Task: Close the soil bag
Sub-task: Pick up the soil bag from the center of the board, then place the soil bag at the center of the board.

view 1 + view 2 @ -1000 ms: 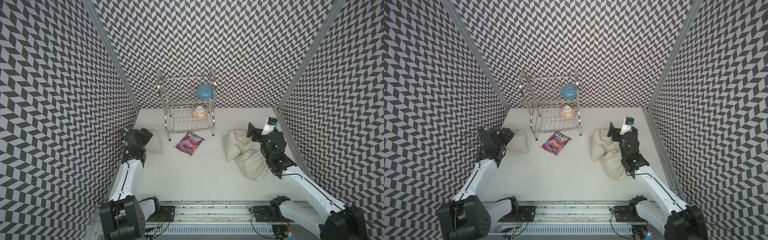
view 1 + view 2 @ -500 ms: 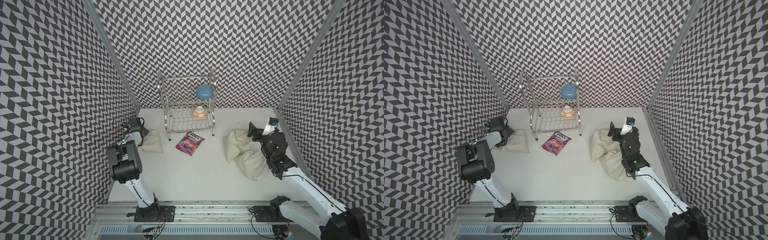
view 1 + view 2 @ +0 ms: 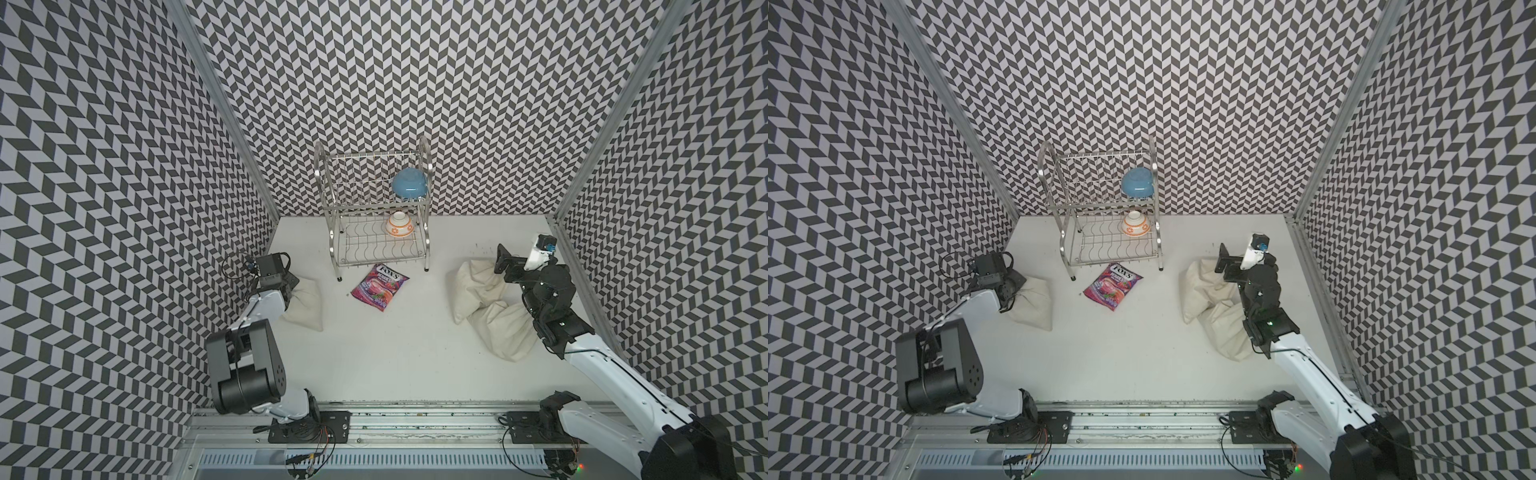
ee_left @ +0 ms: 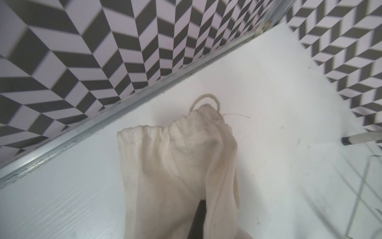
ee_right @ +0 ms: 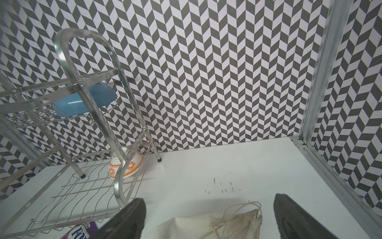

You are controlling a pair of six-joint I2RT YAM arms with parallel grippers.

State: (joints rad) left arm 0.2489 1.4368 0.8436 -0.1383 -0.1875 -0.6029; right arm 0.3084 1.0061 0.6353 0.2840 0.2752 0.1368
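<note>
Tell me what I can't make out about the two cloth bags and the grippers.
- Left gripper: jaws hidden under its own wrist in both top views; the left wrist view shows only one dark finger beneath folds of the small bag.
- Bag contents: cloth hides them in every view.
- Right bag: cut off by the right wrist view's edge; the right gripper covers its neck in both top views.
- Dark specks near it: too small to identify.

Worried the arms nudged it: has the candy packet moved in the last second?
No. The candy packet lies at the same spot and angle, just in front of the dish rack, between its two front legs.
</note>
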